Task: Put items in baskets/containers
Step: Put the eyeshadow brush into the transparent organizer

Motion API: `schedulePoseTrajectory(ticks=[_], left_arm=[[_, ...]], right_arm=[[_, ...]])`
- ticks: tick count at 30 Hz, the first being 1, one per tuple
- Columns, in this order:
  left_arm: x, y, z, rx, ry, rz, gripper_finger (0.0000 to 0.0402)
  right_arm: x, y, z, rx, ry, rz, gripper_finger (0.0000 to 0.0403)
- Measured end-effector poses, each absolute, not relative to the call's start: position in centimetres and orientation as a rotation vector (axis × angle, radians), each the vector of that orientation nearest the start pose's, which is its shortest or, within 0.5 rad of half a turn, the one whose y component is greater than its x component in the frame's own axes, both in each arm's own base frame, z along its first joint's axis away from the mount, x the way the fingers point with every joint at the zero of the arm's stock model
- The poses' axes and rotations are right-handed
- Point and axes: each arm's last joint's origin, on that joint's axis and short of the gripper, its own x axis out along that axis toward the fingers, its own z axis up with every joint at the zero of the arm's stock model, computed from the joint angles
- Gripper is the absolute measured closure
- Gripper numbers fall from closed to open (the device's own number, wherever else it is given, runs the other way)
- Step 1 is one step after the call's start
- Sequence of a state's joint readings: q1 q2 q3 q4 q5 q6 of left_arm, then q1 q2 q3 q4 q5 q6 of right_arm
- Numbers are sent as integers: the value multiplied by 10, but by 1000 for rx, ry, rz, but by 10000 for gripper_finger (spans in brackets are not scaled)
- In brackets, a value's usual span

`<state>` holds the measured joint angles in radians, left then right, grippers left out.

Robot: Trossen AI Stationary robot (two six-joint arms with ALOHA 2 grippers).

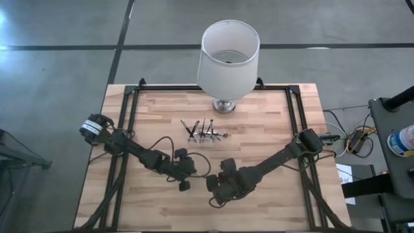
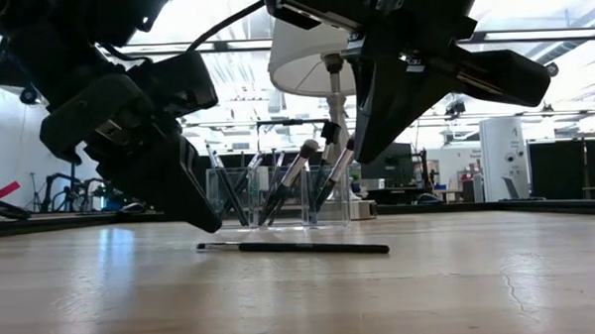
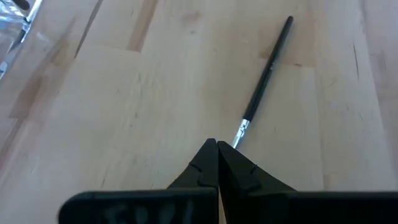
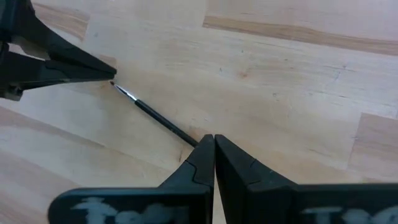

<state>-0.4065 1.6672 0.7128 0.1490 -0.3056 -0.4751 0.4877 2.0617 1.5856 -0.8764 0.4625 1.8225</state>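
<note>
One thin dark brush (image 2: pixel 290 248) lies flat on the wooden table near its front middle, with its pale thin end (image 3: pixel 241 129) toward my left gripper. My left gripper (image 3: pixel 216 144) is shut, slants down, and has its tip right beside that end. My right gripper (image 4: pixel 213 138) is shut too and hangs clear above the brush's handle end (image 2: pixel 375 249), higher off the table (image 2: pixel 360 157). Farther back, the clear holder (image 1: pixel 204 134) stands on the table with several brushes leaning in it. My left gripper has its shut fingertips (image 4: pixel 111 77) right at the brush's pale thin end (image 4: pixel 124 91), coming slanting down from the table's left. The low view shows the tip a little above the wood. Whether it touches the brush, I cannot tell.
A large white lampshade on a metal base (image 1: pixel 228 58) stands at the far middle, just behind the holder. Bare wood lies to the left and right of the brush. Black frame rails (image 1: pixel 129 116) run along both sides of the table.
</note>
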Motion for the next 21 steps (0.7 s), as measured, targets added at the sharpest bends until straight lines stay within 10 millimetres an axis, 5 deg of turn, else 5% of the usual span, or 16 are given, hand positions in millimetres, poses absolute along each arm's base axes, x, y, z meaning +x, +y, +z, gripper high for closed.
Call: schedulePoseTrajectory(ticks=[21], left_arm=[[282, -111, 130, -174, 772, 56, 401]], right_arm=[[369, 179, 186, 984, 773, -969, 394]])
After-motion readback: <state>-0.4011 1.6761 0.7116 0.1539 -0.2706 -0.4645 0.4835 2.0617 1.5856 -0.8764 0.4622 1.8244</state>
